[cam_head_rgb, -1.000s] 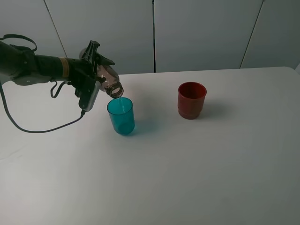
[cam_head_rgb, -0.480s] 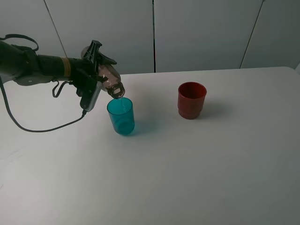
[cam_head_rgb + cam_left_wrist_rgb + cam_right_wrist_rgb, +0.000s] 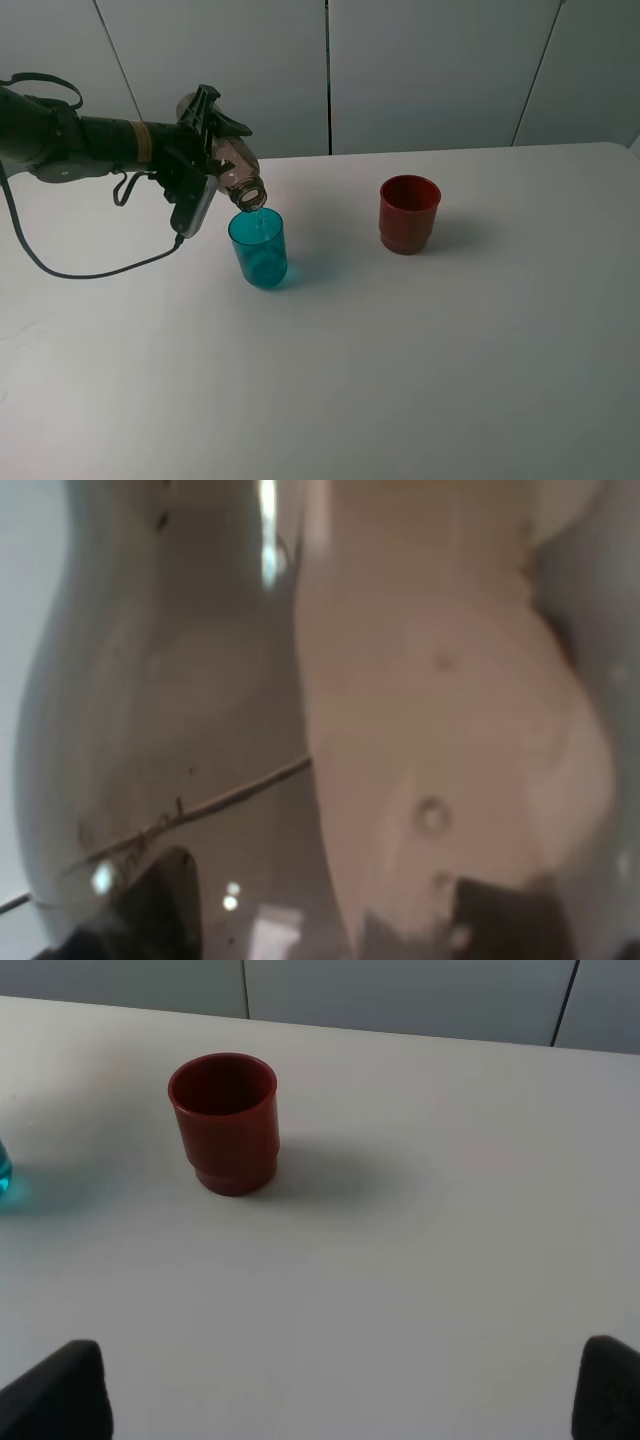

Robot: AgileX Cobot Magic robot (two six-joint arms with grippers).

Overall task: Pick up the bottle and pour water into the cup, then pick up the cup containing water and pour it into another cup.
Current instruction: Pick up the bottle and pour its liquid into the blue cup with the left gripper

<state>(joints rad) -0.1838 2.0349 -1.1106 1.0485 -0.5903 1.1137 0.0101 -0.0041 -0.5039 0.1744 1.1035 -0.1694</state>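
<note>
A translucent teal-blue plastic tumbler with straight sides (image 3: 259, 248) stands upright on the white tabletop (image 3: 400, 350) and serves as the reference here; directly above its rim, on the side away from the camera in the exterior view, hangs the open threaded mouth of a clear grey-tinted plastic bottle with no cap (image 3: 236, 168); the bottle is tipped steeply, neck down toward the tumbler and body rising up and away from it toward the left arm; the mouth sits just over the rim without touching it, and a faint thin line inside the tumbler may be water running in, though the level in the tumbler cannot be told; the left end effector (image 3: 212, 158) is closed tight on the bottle's body, one black finger above it and one below, and in the left wrist view the bottle's curved wall (image 3: 300, 730) fills almost everything; a black cable (image 3: 90, 275) trails over the tabletop on the arm's side of the tumbler; well apart from the tumbler, on its other side, an opaque dark-red plastic cup with a stepped base (image 3: 408, 214) stands upright; the right wrist view shows that red cup (image 3: 224, 1120) and a sliver of the teal tumbler (image 3: 3, 1170) beside it; the right end effector (image 3: 335, 1395) has its dark fingertips spread wide with nothing between them.
</note>
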